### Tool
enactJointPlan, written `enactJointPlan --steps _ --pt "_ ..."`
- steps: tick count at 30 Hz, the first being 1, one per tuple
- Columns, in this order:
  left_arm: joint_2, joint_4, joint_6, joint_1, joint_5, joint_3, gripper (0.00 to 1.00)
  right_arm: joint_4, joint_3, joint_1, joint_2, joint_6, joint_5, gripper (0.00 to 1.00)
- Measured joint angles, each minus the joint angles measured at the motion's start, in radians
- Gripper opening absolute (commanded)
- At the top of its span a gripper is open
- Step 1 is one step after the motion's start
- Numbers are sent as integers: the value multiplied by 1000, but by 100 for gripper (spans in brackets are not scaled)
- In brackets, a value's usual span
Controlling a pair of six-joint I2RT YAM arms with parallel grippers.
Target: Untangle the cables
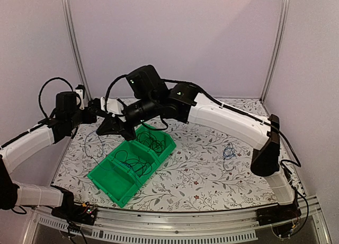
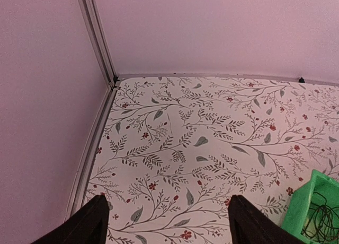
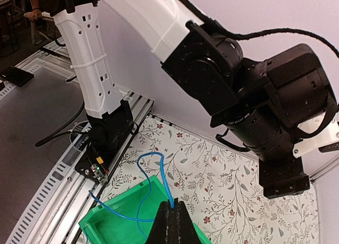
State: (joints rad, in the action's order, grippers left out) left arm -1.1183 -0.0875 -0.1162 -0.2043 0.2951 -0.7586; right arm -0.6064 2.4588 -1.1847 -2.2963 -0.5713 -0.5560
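On the near-left of the floral tabletop (image 1: 206,175), a green bin (image 1: 113,189) held loose black cables (image 1: 139,162). Just above it, the right gripper (image 3: 170,207) was clamped shut on a blue cable (image 3: 166,183). Farther back, the left gripper (image 2: 165,212) hung wide apart, gripping nothing.

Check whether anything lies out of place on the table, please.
A small blue cable coil lies alone on the table, to the right of the green bin, while the black cables sit tangled inside the bin.
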Motion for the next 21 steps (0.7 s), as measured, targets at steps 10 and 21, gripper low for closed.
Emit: enactJointPlan --steps 10,21 --pt "0 0 0 0 0 0 79 18 74 -1 12 16 -12 0" --pt "0 0 0 0 0 -2 79 35 110 -9 10 11 -3 0"
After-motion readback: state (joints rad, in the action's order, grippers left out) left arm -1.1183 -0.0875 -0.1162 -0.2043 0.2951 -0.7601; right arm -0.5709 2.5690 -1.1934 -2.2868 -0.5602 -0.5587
